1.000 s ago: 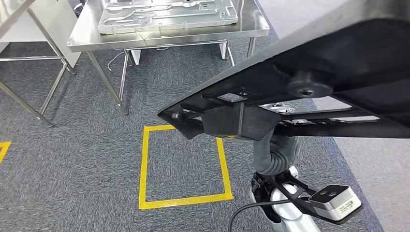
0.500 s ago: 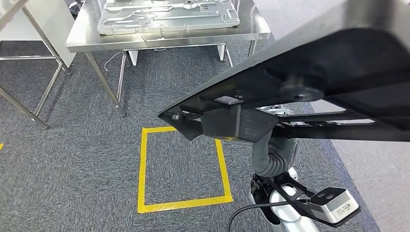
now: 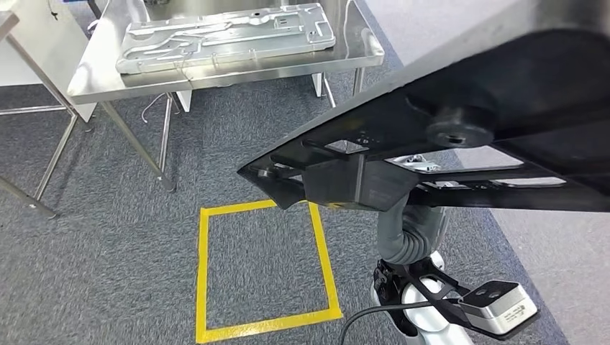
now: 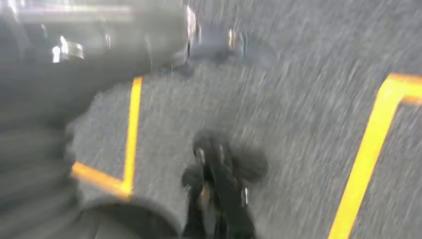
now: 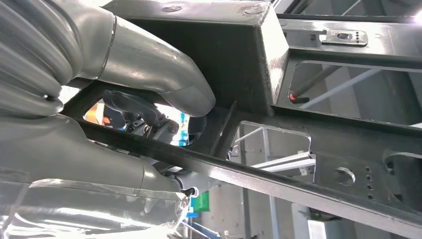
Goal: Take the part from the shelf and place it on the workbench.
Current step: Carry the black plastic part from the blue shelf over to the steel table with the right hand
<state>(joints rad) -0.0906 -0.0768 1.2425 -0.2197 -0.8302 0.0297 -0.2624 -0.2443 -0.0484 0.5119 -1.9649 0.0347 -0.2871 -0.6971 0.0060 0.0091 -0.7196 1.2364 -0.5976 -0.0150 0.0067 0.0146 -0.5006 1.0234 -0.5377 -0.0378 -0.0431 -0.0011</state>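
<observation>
The right hand (image 5: 149, 124) grips the black frame part (image 3: 460, 136), its long axis running left to right; the workbench (image 3: 216, 72) lies far left. Left hand's fingers: cannot tell.

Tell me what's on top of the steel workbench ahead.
A flat silver metal panel lies across the workbench, covering most of its top. The black part held by the right hand does not hide the bench's right end, and the far edge is cut off.
</observation>
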